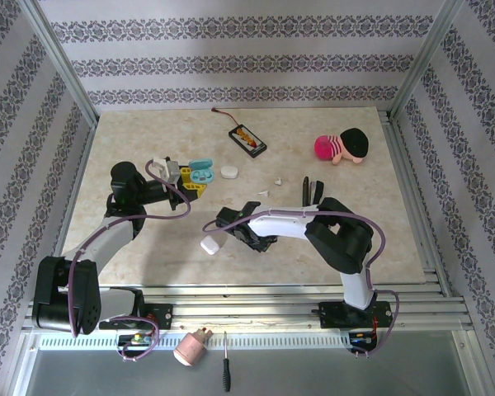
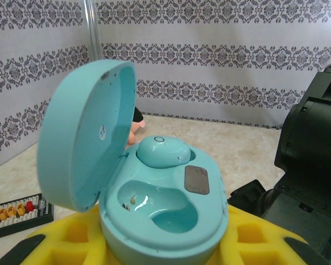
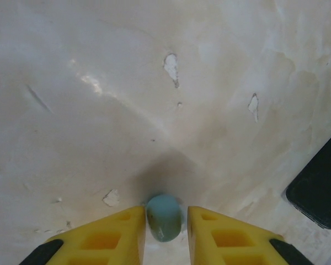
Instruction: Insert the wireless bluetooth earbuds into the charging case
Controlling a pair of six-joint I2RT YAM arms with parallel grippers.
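Transfer step: right gripper [image 3: 165,214] straddles blue earbud [image 3: 164,220], left gripper [image 2: 165,245] clamps open charging case [image 2: 214,216]; next, grip and carry earbud to case's empty socket [image 2: 154,207].

Probably a robotics lab cell: aluminium frame posts [image 1: 60,59] and patterned wallpaper panels [image 1: 231,62] enclose a marble-look counter [image 1: 132,136].

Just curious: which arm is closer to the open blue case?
Left. The left fingers flank the open blue case; the right fingers, open around a blue earbud, are apart from it.
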